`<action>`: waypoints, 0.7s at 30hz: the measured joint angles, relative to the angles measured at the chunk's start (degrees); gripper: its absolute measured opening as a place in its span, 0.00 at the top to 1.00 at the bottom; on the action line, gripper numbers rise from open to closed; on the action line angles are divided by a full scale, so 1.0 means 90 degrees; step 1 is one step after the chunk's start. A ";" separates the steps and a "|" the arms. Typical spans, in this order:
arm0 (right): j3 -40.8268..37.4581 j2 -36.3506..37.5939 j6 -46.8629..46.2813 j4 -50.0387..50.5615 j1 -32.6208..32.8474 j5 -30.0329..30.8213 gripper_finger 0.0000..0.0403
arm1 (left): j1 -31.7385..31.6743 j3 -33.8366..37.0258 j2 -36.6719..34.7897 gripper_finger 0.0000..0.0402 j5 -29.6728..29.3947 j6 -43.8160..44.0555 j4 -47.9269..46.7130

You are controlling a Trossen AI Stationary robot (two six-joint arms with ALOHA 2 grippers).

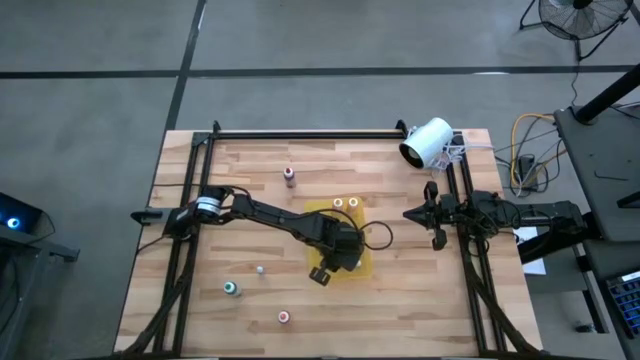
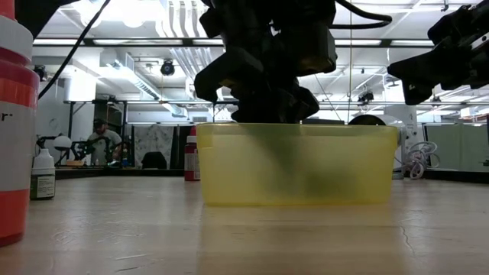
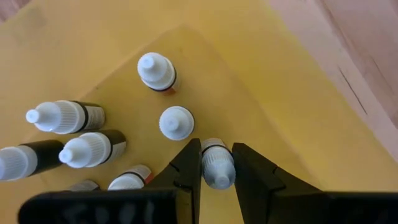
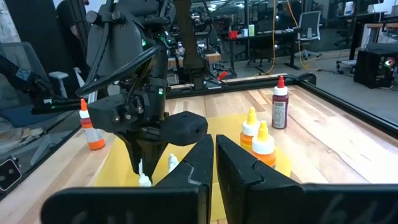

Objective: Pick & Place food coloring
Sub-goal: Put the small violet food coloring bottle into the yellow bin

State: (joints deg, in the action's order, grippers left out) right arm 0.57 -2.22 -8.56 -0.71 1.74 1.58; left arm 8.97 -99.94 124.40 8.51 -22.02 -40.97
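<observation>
We see the left tool (image 3: 217, 171) lowered inside the yellow tray (image 1: 362, 262) near the middle of the worktop (image 1: 250, 330), its fingers (image 3: 186, 168) clamped on the neck of a small white-capped bottle (image 3: 217, 167) that stands close to the tray wall. Just beside it in the tray another white-capped bottle (image 3: 176, 122) stands upright, one more (image 3: 157, 71) stands a little further off, and several dark bottles (image 3: 65, 116) with white caps stand upright too. In the right wrist view two yellow bottles (image 4: 256, 138) stand at the tray's far edge. Other bottles are scattered on the worktop outside the tray: a maroon one (image 1: 289, 176) toward the far side, a teal-topped one (image 1: 231, 288), a small whitish one (image 1: 260, 269) and a pink-topped one (image 1: 284, 317) toward the near side. The right tool (image 1: 437, 214) hovers well apart, over the worktop's right edge, its fingers pressed together on nothing. A white cylinder (image 1: 426, 142) lies at the far right corner
</observation>
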 joint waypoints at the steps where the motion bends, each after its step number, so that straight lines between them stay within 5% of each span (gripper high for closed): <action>1: -0.0001 0.0000 0.0005 0.0000 0.0000 0.0000 0.97 | -0.0001 0.0000 0.0000 0.87 -0.0004 -0.0001 0.0002; 21: 0.0000 0.0001 0.0001 0.0000 0.0000 0.0000 0.97 | 0.0000 0.0000 0.0000 0.82 -0.0070 -0.0002 0.0012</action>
State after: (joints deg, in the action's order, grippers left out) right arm 0.57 -2.21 -8.56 -0.71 1.74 1.58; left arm 8.97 -99.94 124.40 7.88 -22.04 -40.86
